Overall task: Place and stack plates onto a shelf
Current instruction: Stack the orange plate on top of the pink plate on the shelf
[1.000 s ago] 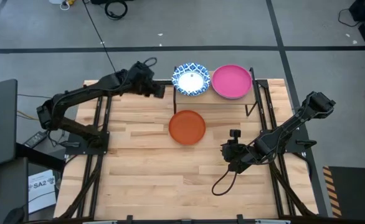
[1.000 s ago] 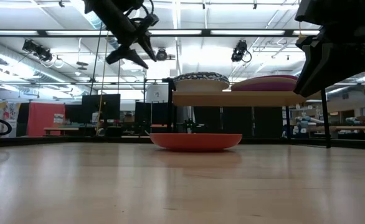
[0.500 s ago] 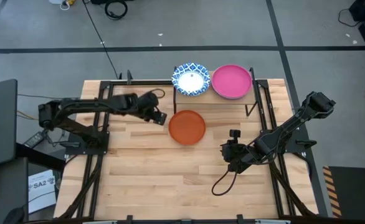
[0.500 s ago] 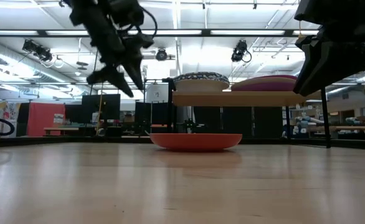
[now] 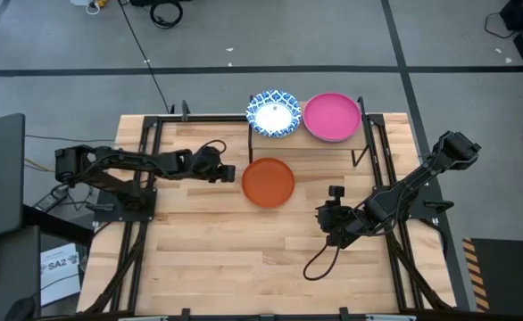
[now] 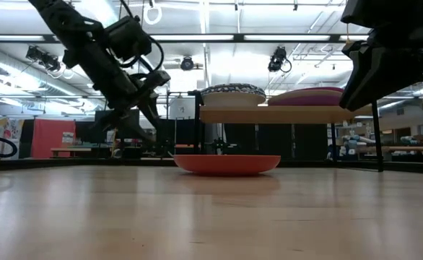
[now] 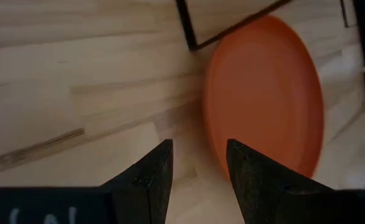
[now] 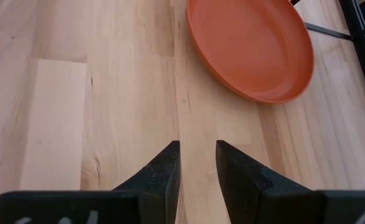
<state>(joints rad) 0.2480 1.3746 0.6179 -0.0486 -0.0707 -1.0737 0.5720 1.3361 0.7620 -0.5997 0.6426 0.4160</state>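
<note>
One plate remains on the worktop: the orange plate, just before the shelf. The left pincer has swung down from beside the shelf to its rim, fingers apart and empty, ready to grasp. The right pincer waits nearby, fingers slightly apart.

Left arm swung back from the shelf and dropped: the left gripper went from up beside the blue-rimmed plate to low over the table, at 9 o'clock of the orange plate and just beside its rim. Fingers parted with nothing between them, aimed at that rim. In the low view it came down from the top of frame to nearly table level.
</note>
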